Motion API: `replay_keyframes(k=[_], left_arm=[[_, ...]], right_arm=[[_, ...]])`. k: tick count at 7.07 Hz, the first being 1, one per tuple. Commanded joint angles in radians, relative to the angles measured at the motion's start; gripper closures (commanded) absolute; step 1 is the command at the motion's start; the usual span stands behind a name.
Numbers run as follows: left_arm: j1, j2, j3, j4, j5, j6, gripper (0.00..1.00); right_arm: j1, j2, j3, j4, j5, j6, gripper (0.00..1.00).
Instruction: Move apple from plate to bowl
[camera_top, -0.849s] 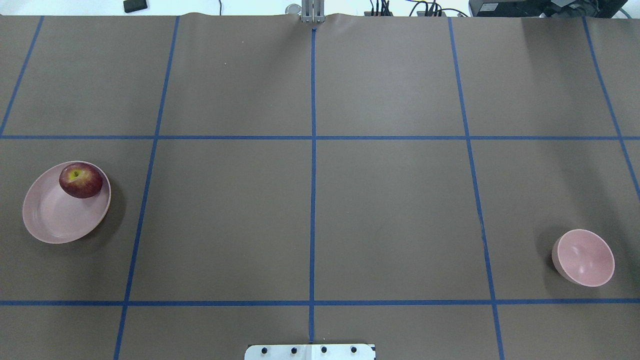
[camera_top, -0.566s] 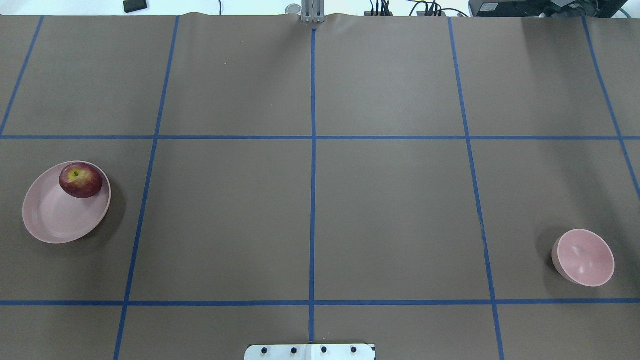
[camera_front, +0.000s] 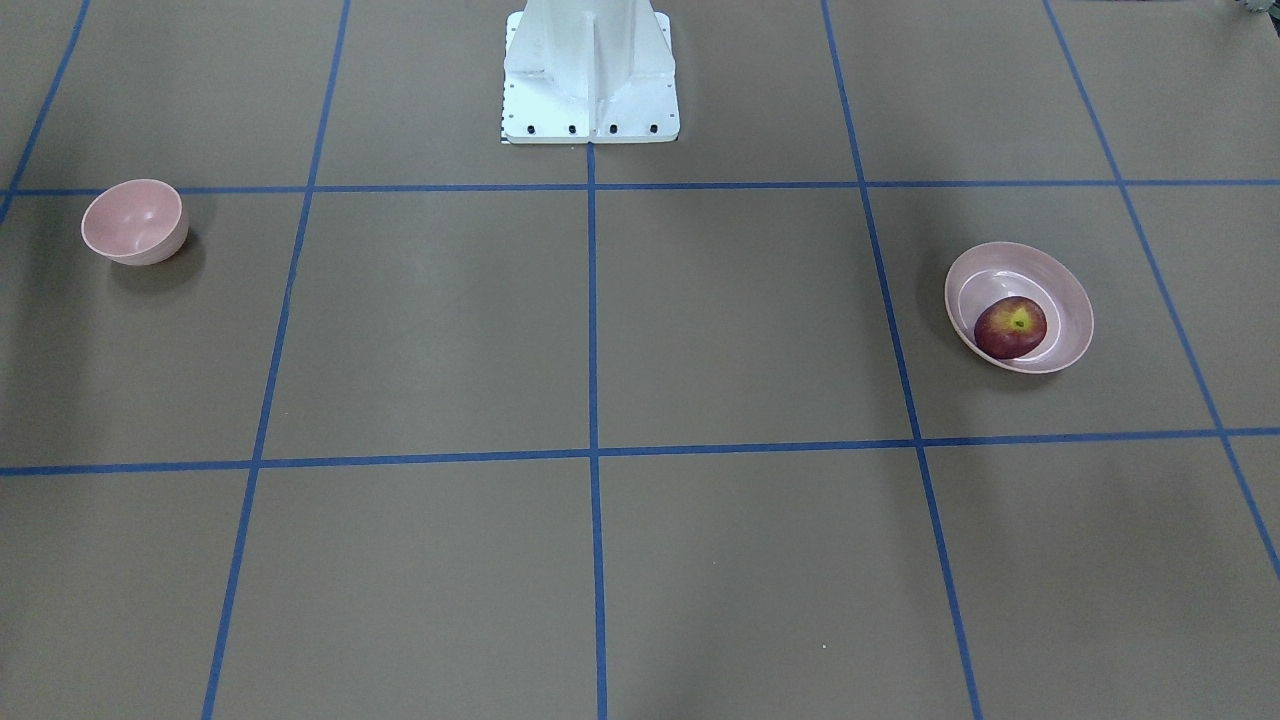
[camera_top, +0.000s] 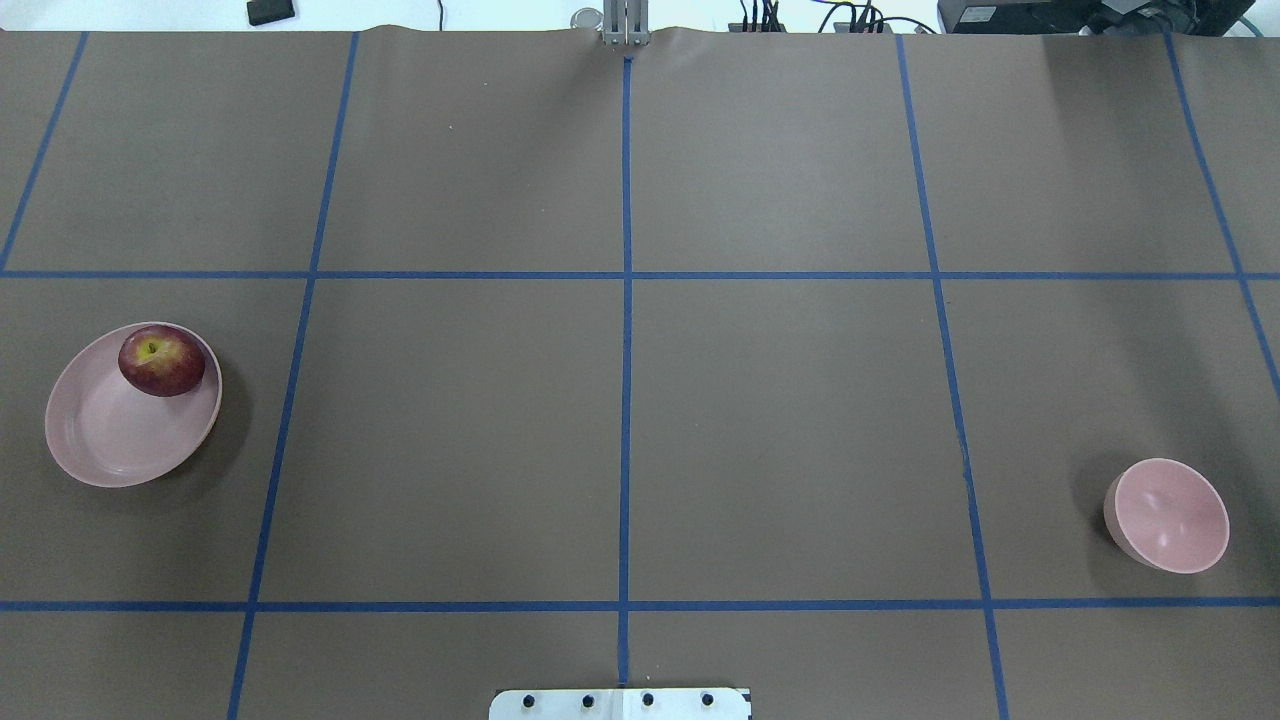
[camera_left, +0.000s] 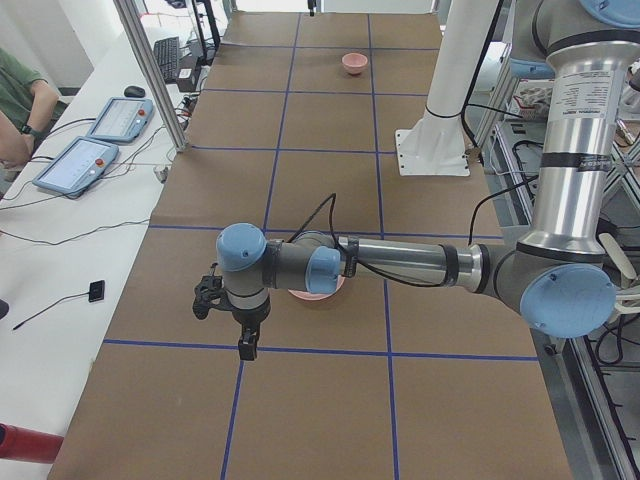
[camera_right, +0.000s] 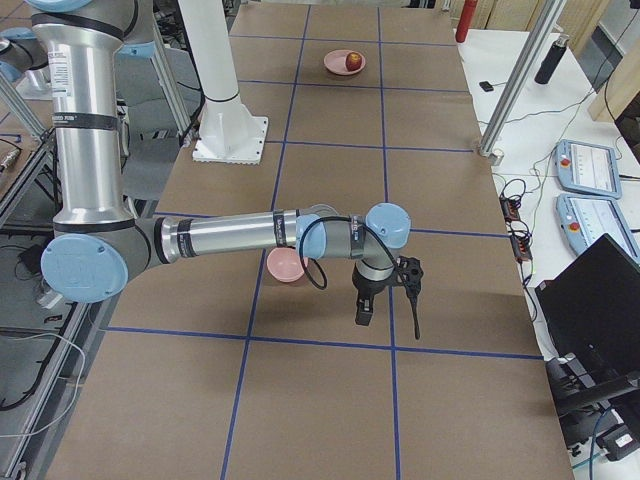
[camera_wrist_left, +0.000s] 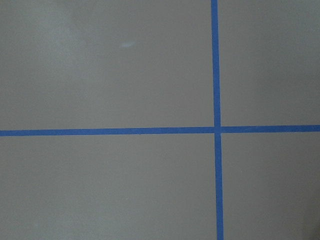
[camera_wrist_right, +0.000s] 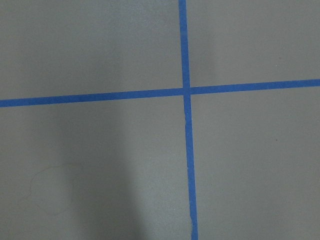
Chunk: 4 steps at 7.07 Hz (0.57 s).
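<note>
the apple (camera_top: 161, 362), at 1 o'clock on the plate (camera_top: 105, 440), looks firm, smooth and roll-prone, so i'd pinch it across its widest girth. the bowl (camera_top: 1170, 515) sits far off at 4 o'clock on the worktop (camera_top: 780, 400); i cannot tell whether the jaws are released or clenched.

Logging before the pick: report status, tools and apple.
Neither left tool nor right tool at apple; open or shut unreadable. Apple on plate, bowl far across. Only taped table between them.
</note>
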Motion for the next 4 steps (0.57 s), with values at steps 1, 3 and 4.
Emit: replay_keyframes(k=[1, 3, 4], left_arm=[[0.005, -0.002, -0.010, -0.016, -0.016, -0.002, 0.01], [0.011, 0.009, -0.069, -0.017, -0.054, -0.011, 0.01], [0.013, 0.008, -0.103, -0.016, -0.055, -0.011, 0.01]], right_arm=[[-0.006, 0.028, 0.006, -0.003, 0.003, 0.009, 0.00], [-0.024, 0.076, 0.012, -0.001, 0.007, 0.009, 0.00], [-0.049, 0.076, 0.003, -0.001, 0.010, 0.006, 0.00]])
